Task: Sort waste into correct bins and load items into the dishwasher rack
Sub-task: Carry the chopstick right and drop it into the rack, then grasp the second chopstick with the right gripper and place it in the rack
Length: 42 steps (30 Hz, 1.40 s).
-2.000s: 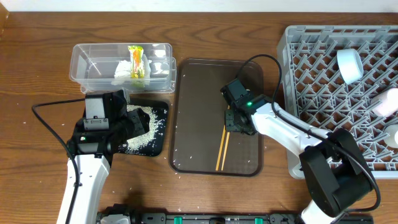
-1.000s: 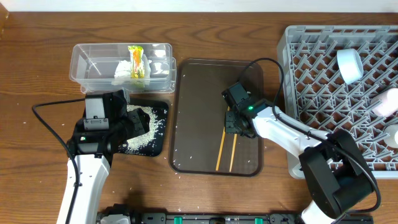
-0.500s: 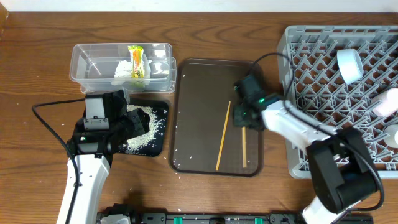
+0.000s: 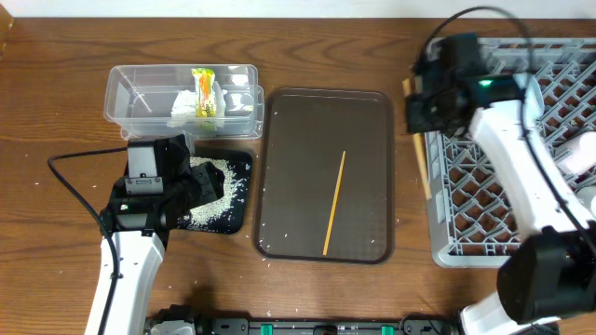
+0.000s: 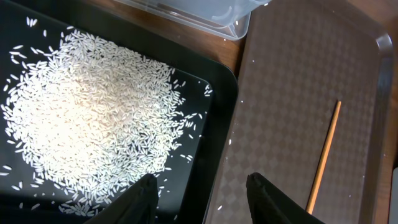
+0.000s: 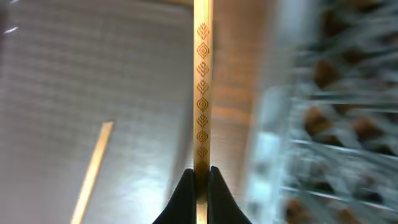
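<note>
My right gripper (image 4: 430,110) is shut on one patterned wooden chopstick (image 6: 203,93), held over the left rim of the grey dishwasher rack (image 4: 503,158); the stick (image 4: 425,172) runs along that rim. The other chopstick (image 4: 333,203) lies on the brown serving tray (image 4: 289,140). My left gripper (image 5: 202,186) hovers open and empty, straddling the black tray's right edge (image 5: 227,118). Rice (image 5: 87,118) is heaped in that black tray (image 4: 237,219). The clear tub (image 4: 130,93) holds the white tissue (image 4: 184,107) and the yellow wrapper (image 4: 203,91).
A pale cup (image 4: 523,98) and a pink cup (image 4: 582,151) sit in the rack, with something white (image 4: 589,207) at its right edge. Stray rice grains (image 4: 270,259) dot the wood near the brown tray. The right wrist view is motion-blurred.
The right gripper closed on one chopstick, lifted it off the brown tray and carried it right and back to the rack's left rim. The other chopstick stayed. The left arm has not moved.
</note>
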Each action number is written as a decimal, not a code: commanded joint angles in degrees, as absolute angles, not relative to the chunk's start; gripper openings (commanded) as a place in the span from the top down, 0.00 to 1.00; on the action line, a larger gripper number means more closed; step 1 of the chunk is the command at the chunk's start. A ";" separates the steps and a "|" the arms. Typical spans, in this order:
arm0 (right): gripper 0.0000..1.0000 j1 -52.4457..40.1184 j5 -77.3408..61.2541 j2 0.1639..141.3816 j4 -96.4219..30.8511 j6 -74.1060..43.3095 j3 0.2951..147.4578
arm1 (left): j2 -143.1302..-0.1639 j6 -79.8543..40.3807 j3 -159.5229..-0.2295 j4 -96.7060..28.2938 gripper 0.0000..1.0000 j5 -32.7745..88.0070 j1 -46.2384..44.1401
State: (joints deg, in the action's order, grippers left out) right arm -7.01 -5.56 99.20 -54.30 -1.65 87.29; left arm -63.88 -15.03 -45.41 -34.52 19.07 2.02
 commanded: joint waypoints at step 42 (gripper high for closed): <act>0.52 -19.57 -14.76 106.10 -51.35 -12.45 85.43 | -64.12 -15.09 -46.30 -35.07 0.51 18.33 1.78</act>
State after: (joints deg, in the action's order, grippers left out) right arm -16.71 -14.06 102.19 -51.13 -6.81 87.42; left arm -63.88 -15.03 -45.41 -34.76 19.05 2.02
